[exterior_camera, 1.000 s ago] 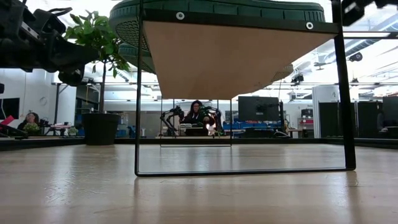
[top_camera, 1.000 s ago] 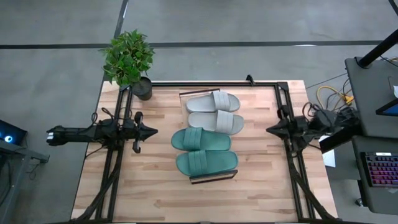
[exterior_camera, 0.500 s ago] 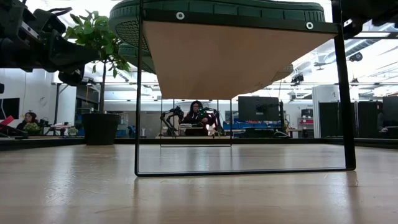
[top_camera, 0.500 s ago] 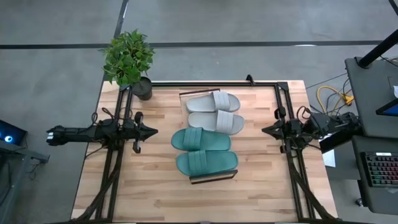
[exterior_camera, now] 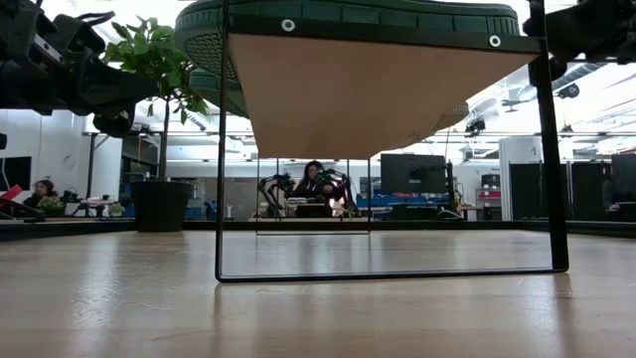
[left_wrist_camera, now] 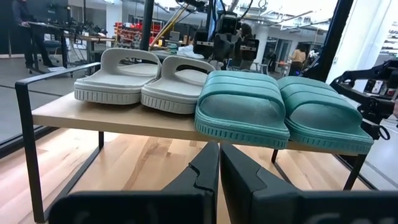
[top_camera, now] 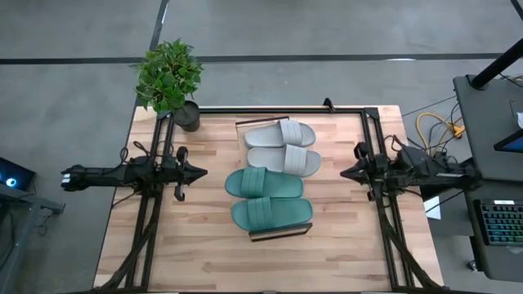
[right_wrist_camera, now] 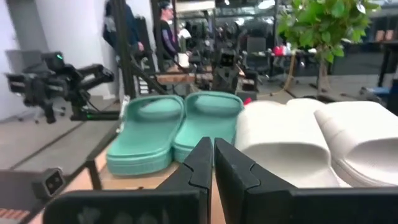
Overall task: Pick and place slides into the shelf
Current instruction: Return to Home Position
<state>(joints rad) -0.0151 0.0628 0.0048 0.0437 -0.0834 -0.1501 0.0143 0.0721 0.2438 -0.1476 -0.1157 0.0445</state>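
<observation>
All four slides lie sole-down, side by side, on the shelf's wood top (top_camera: 279,234) at the table's middle. The grey-beige pair (top_camera: 282,147) sits toward the far edge, the teal pair (top_camera: 268,198) toward the near edge. In the left wrist view the teal slides (left_wrist_camera: 283,112) and grey slides (left_wrist_camera: 146,78) sit on the plank (left_wrist_camera: 112,118). My left gripper (top_camera: 201,172) hovers left of the shelf, shut (left_wrist_camera: 219,171). My right gripper (top_camera: 342,172) hovers right of it, shut (right_wrist_camera: 213,163). The low view shows the shelf's underside (exterior_camera: 368,89) and black frame.
A potted plant (top_camera: 169,77) stands at the table's far left corner. Black frame rails (top_camera: 147,220) run along the left, right and far edges of the table. Bare wood lies near the shelf (top_camera: 270,265). A desk with a keyboard (top_camera: 498,220) is beyond the right edge. People show in the room behind.
My right gripper has moved a little toward the table's left, closer to the shelf, still shut. The slides and the shelf have stayed where they were.
</observation>
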